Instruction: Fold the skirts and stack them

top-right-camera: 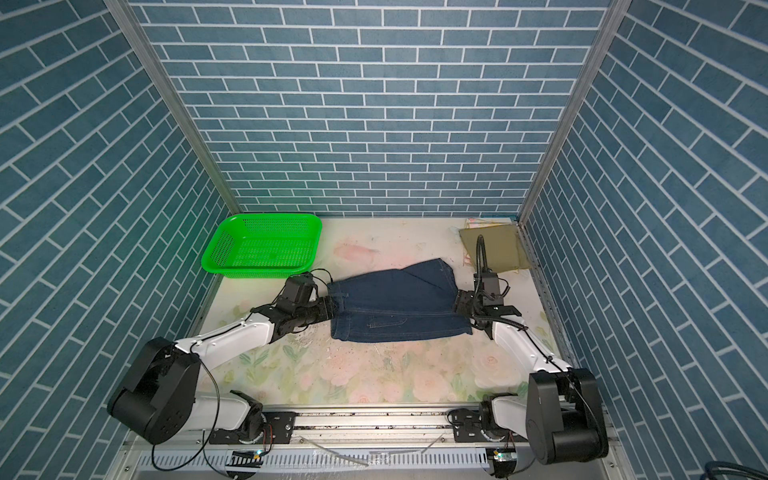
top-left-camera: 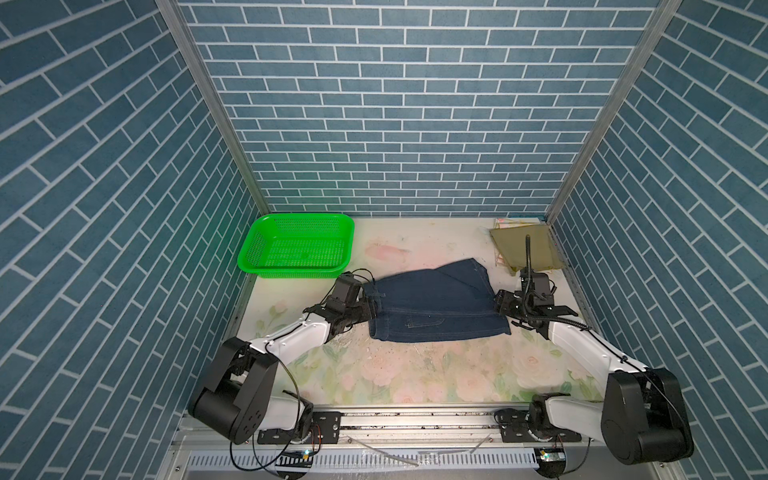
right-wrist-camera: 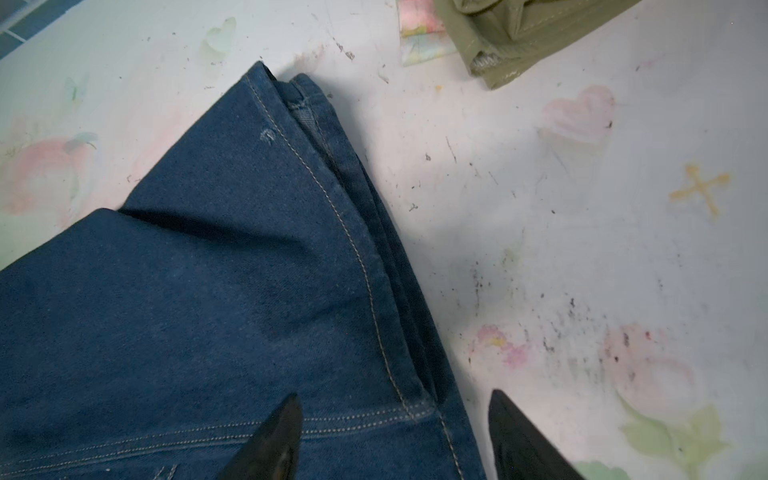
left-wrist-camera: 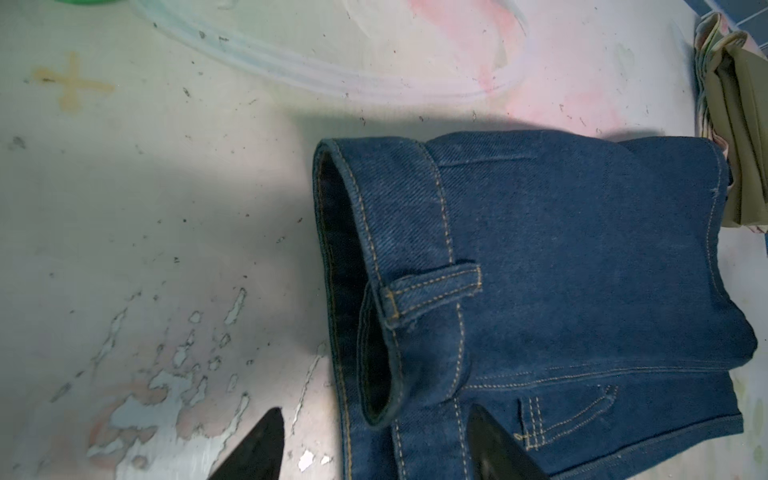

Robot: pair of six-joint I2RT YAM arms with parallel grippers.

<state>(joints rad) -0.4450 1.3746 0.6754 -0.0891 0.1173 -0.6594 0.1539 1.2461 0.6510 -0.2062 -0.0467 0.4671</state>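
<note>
In both top views the denim skirt (top-left-camera: pixel 436 307) lies folded mid-tabletop (top-left-camera: pixel 415 374) between the arms, well apart from the olive skirt (top-left-camera: pixel 525 249) stacked on the floral skirt (top-left-camera: pixel 505 222) in the far right corner. The left wrist view shows the left jaws released, straddling the stiff, orange-stitched waistband (left-wrist-camera: pixel 399 216). The right wrist view shows the right jaws also released across the layered hem (right-wrist-camera: pixel 361 257), probably so the fold can settle.

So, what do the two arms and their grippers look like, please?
The left arm and right arm have white shells and bulky black joint housings, with black cables looping alongside. The left gripper and right gripper are black, with pointed wedge-shaped fingers.
</note>
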